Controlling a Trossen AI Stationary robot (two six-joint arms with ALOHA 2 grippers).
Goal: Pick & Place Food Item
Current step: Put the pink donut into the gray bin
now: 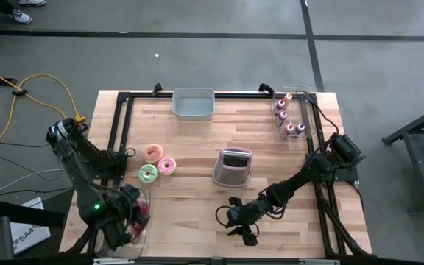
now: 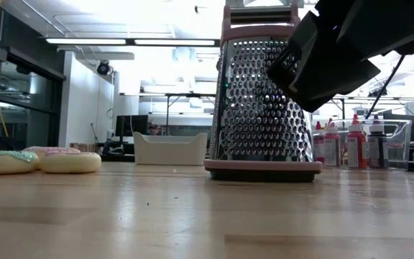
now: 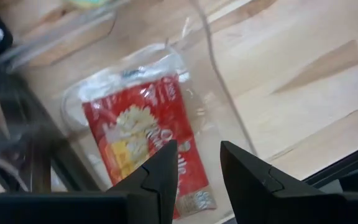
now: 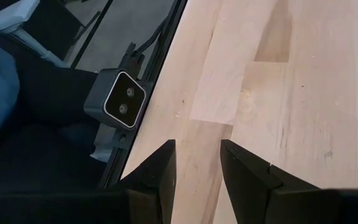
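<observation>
A red popcorn packet [image 3: 138, 134] lies flat on the floor of a clear plastic container [image 3: 219, 81] at the table's near left corner [image 1: 147, 199]. My left gripper [image 3: 199, 168] hangs over that container [image 1: 127, 221], pointing steeply down. It is open, with nothing between its fingers, and the packet's near end is below them. Three toy donuts [image 1: 153, 152] [image 1: 167, 165] [image 1: 148, 174] rest on the wood to the left of centre. My right gripper [image 1: 235, 221] [image 4: 197, 165] waits part open above bare wood near the table's front edge.
A pink-framed box grater [image 1: 233, 167] [image 2: 261, 101] stands upright mid-table. A grey bin [image 1: 193, 103] sits at the far edge. A clear box of small bottles [image 1: 289, 118] stands at the far right. A small camera [image 4: 118, 99] is mounted at the table's near edge.
</observation>
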